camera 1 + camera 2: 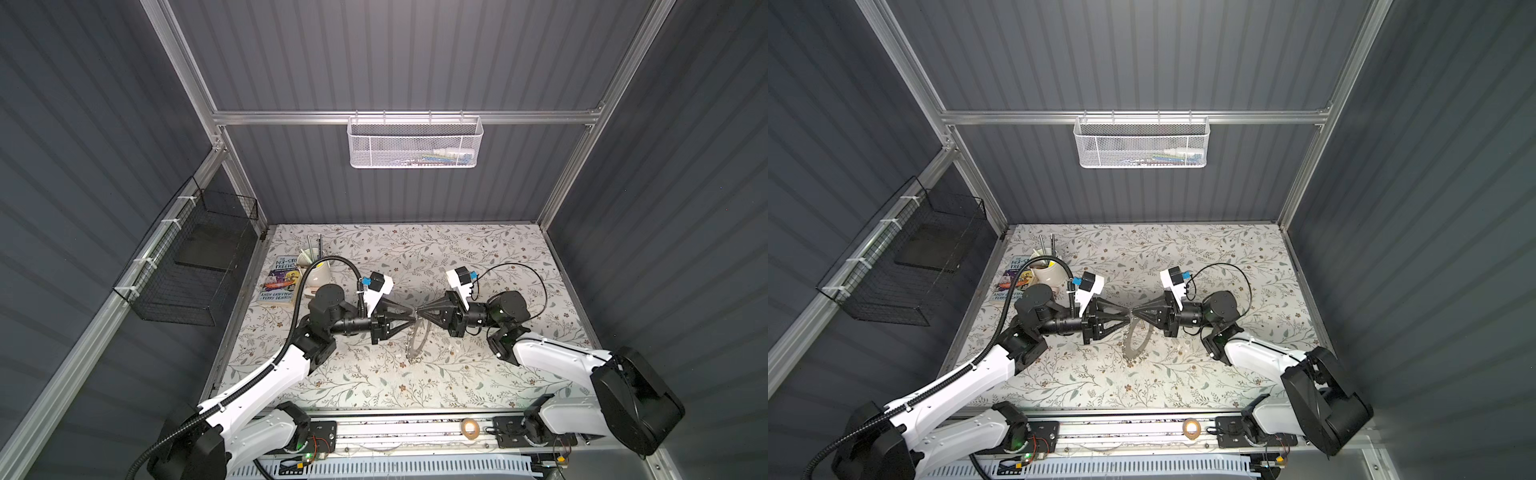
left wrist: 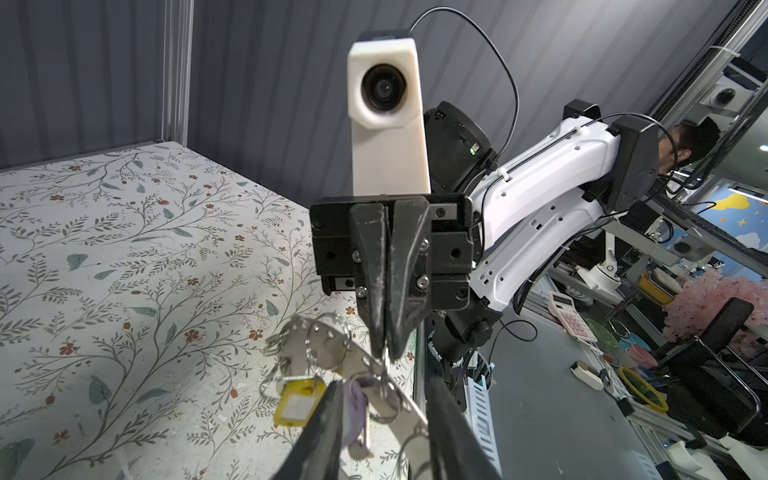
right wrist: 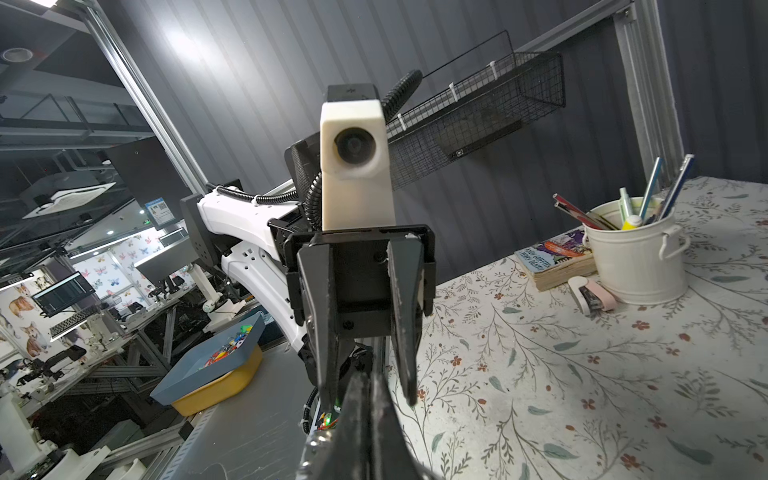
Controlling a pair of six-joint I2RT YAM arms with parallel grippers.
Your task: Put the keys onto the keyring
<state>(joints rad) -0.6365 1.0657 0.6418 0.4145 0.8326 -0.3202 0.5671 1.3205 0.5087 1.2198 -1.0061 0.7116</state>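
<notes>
R claw (image 2: 386, 353) was clamped shut on the keyring (image 2: 332, 349), holding it upright above the counter (image 1: 374, 374), centre frame in both top views. Your L claw (image 3: 369, 392) faced it tip to tip, fingers apart, gripping nothing visible. Yellow tag (image 2: 298, 402) and lilac tag (image 2: 356, 409) hung at the rim, lower centre of the left wrist view. Prob. nearly done, but couldn't tell if the lilac one was fully threaded.

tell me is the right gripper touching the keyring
Touching. The left wrist view shows the right gripper shut, its tips pinched on the edge of the keyring, which hangs lifted off the table.
</notes>
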